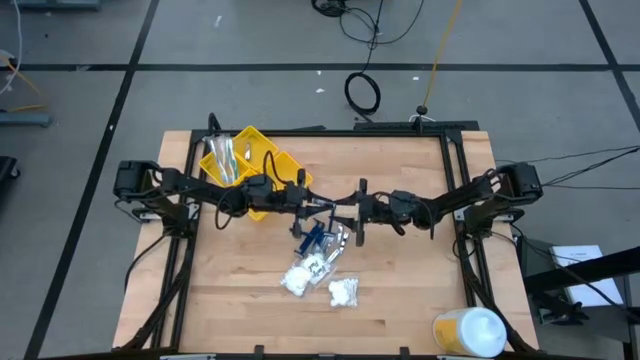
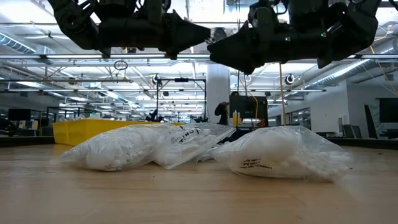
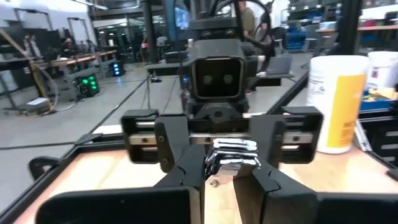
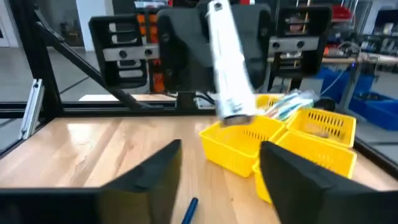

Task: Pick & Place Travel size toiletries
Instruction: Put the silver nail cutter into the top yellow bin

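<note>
I have both arms stretched level over the surface [image 1: 400, 290], meeting nose to nose above its middle. The yellow tray [image 1: 262, 158] sits by the far left corner, the round container [image 1: 468, 331] at the near right. Bags of white lumps [image 1: 318, 272] lie below. My left claw [image 3: 219, 186] is clamped on a silvery tube [image 4: 225, 65], held level; my right claw [image 4: 219, 171] stands apart just before it.

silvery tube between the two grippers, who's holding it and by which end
The left gripper pinches the slim silvery-clear tube at one end; the right gripper stands open, clear of it.
</note>
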You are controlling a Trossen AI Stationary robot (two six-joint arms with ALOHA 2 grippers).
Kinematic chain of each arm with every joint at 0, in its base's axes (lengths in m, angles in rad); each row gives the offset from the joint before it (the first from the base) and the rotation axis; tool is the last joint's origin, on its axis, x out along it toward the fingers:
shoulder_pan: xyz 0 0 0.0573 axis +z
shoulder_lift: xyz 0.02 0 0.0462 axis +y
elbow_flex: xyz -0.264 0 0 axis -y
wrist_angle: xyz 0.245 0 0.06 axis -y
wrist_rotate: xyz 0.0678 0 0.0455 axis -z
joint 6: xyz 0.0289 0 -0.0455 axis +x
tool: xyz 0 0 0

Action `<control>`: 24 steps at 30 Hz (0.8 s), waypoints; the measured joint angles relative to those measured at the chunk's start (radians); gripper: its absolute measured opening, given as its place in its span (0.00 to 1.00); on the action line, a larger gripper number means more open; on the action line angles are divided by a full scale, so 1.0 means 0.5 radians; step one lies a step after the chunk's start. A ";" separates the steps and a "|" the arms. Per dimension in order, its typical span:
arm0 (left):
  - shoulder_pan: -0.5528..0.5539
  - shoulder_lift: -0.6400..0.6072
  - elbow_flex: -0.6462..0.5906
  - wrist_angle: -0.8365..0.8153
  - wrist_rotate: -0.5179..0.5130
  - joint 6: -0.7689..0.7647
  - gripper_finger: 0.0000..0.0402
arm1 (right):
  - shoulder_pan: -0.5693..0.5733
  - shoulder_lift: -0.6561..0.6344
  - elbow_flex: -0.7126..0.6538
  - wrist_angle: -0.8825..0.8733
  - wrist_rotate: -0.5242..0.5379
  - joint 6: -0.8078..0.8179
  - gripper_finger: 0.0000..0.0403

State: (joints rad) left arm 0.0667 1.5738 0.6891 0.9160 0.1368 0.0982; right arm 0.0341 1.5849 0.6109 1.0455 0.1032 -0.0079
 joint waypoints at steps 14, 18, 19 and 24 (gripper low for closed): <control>0.141 -0.516 0.002 -0.912 -0.958 -0.097 0.09 | -0.003 -0.484 -0.001 -0.971 0.253 0.046 0.75; 0.261 -0.679 0.002 -1.292 -1.197 -0.158 0.09 | -0.003 -0.599 -0.002 -1.139 0.270 0.046 0.73; 0.305 -0.706 0.002 -1.379 -1.211 -0.194 0.09 | -0.004 -0.619 -0.002 -1.151 0.271 0.046 0.72; 0.563 -0.760 0.002 -1.778 -1.217 -0.397 0.09 | -0.002 -0.636 -0.002 -1.177 0.267 0.047 0.71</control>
State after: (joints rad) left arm 0.3480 1.1936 0.6899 0.0268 -0.4716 -0.1005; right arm 0.0330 1.2669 0.6102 0.4570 0.2365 0.0154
